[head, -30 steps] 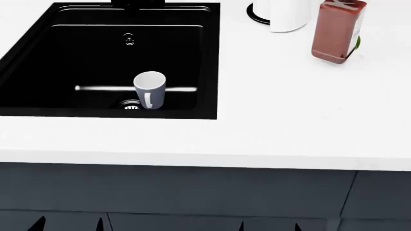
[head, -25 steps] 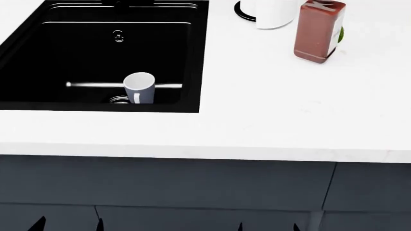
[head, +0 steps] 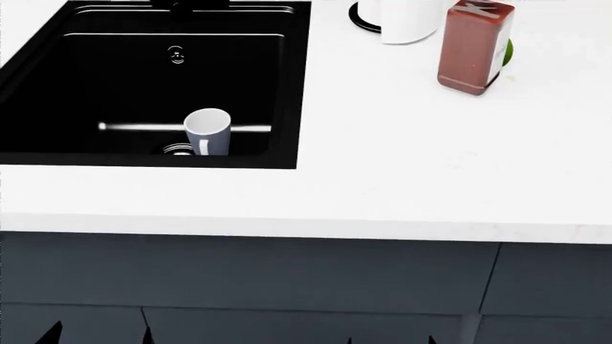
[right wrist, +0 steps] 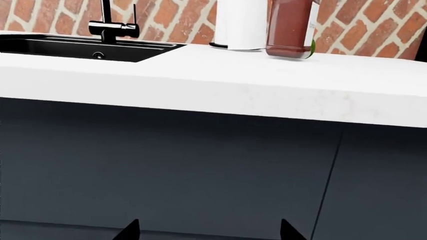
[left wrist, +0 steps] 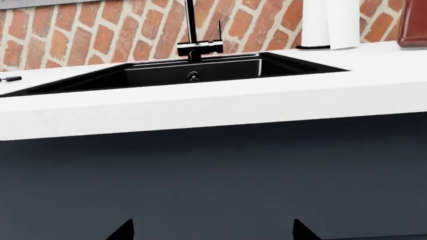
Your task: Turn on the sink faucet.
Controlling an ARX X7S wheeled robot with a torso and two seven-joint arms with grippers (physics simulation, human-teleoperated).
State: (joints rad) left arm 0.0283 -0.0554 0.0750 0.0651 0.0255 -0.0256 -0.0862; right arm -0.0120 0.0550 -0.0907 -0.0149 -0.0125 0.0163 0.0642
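We find the sink in the upper left of the head view, sunk into the counter. A mug stands in it beside the drain. The faucet rises behind the sink. At upper right, a bottle stands right of a roll. Cabinets lie below.

The counter was plain white with faint marbling, its cabinet fronts dark slate grey. The sink was matte black, as was the sink faucet. The mug was grey with a white handle. The bottle was reddish brown. The wall was red-orange brick with pale mortar.
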